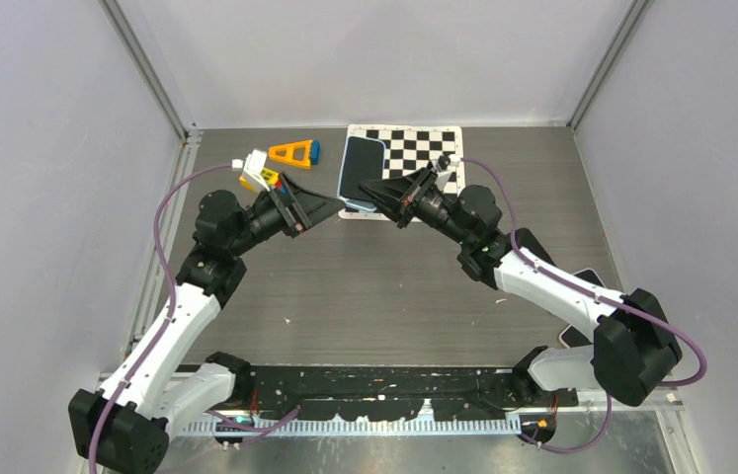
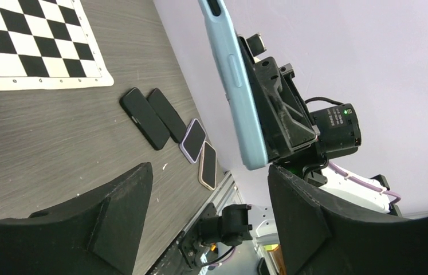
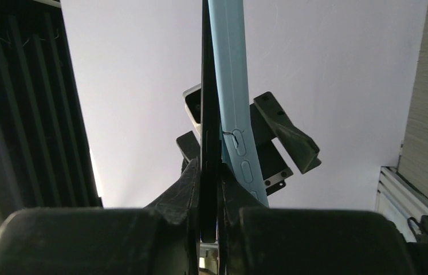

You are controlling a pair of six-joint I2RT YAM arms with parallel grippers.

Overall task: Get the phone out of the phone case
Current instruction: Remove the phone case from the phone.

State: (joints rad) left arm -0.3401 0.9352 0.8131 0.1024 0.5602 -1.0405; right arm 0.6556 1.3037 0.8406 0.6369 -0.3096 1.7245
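Phone (image 1: 363, 166) and its pale blue phone case (image 2: 235, 86) are hanging in the air, clear of the worktop (image 1: 394, 286), by the left edge of the checkerboard mat (image 1: 414, 148). To their left, the left gripper (image 1: 333, 205) is facing them with its jaws released and wide, grasping nothing. The case's lower end is sitting just short of the gap between them. To the right, the right gripper (image 3: 210, 172) is clenching its jaws on the phone's thin dark edge, with the case lying alongside. I am judging the phone light, rigid, slick and breakable if dropped, and the case softer and bendy. The left jaws are best taking a free case corner, away from the right-hand grip, and peeling.
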